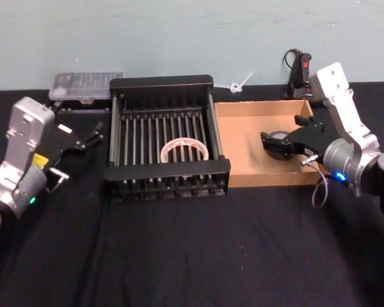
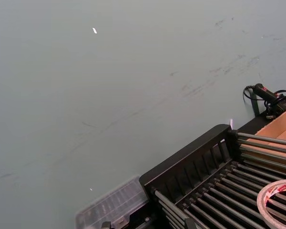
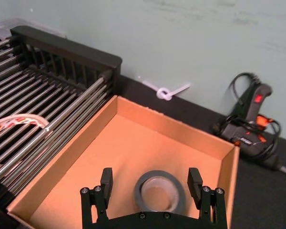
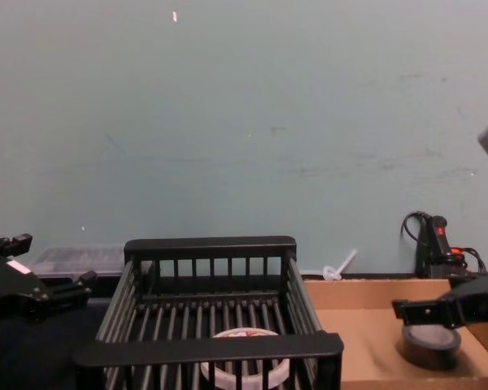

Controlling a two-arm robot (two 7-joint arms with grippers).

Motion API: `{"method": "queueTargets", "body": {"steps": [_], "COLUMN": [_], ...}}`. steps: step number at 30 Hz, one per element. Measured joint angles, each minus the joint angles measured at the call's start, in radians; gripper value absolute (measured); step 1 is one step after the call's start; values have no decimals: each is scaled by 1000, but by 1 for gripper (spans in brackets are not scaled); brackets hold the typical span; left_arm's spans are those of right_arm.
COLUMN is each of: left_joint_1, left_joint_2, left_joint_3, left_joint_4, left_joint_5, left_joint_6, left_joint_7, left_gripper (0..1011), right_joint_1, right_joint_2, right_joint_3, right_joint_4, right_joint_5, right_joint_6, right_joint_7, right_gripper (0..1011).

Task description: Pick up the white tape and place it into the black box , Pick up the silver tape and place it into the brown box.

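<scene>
The white tape [image 1: 184, 150] lies flat on the slatted floor of the black box [image 1: 161, 82]; it also shows as white tape [image 4: 244, 367], white tape [image 2: 278, 196] and white tape [image 3: 16, 123]. The silver tape [image 3: 159, 192] lies flat on the floor of the brown box [image 3: 171, 131]. My right gripper [image 3: 151, 183] hangs open just over it, one finger on each side and clear of the roll. From the head, the right gripper [image 1: 276, 144] covers part of the silver tape [image 1: 280, 135]. My left gripper [image 1: 83, 138] stands open to the left of the black box, holding nothing.
A clear plastic case [image 1: 86, 84] lies behind the black box's left corner. A glue gun [image 1: 299, 73] with its cord stands behind the brown box, and a knotted white tie [image 1: 240, 83] lies by the wall. Black cloth covers the table front.
</scene>
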Motion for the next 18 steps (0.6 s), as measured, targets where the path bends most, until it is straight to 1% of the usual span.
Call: {"method": "queueTargets", "body": {"steps": [1,2,3,4,5,7,9,11,12,15,16,18], "left_joint_1": [0,0,0,0,0,0,0,0,0,0,0,0], "left_joint_2": [0,0,0,0,0,0,0,0,0,0,0,0], "left_joint_3": [0,0,0,0,0,0,0,0,0,0,0,0], "left_joint_4": [0,0,0,0,0,0,0,0,0,0,0,0], "left_joint_5": [0,0,0,0,0,0,0,0,0,0,0,0], "left_joint_6": [0,0,0,0,0,0,0,0,0,0,0,0], "left_joint_7": [0,0,0,0,0,0,0,0,0,0,0,0], "left_gripper": [1001,1001,1001,1001,1001,1001,1001,1001,1001,1001,1002,1001], "right_joint_1": [-5,-17,-17,-32,-39,-56,-89,-107,-122,-142,-157,-172], "right_joint_2": [-1,-5,-5,-10,-12,-18,-30,-36,-41,-48,-52,-56], "right_joint_3": [3,10,10,17,20,26,37,41,44,49,52,55], "right_joint_4": [-4,-17,-17,-31,-36,-48,-62,-64,-64,-61,-57,-53], "right_joint_5": [-5,-18,-18,-36,-43,-65,-106,-125,-143,-163,-176,-186], "right_joint_6": [-7,-31,-31,-66,-80,-125,-214,-259,-298,-345,-374,-397], "right_joint_7": [-7,-27,-27,-55,-66,-100,-159,-186,-208,-234,-248,-261], "right_gripper": [1003,1002,1003,1002,1002,1002,1002,1002,1002,1002,1002,1002]}}
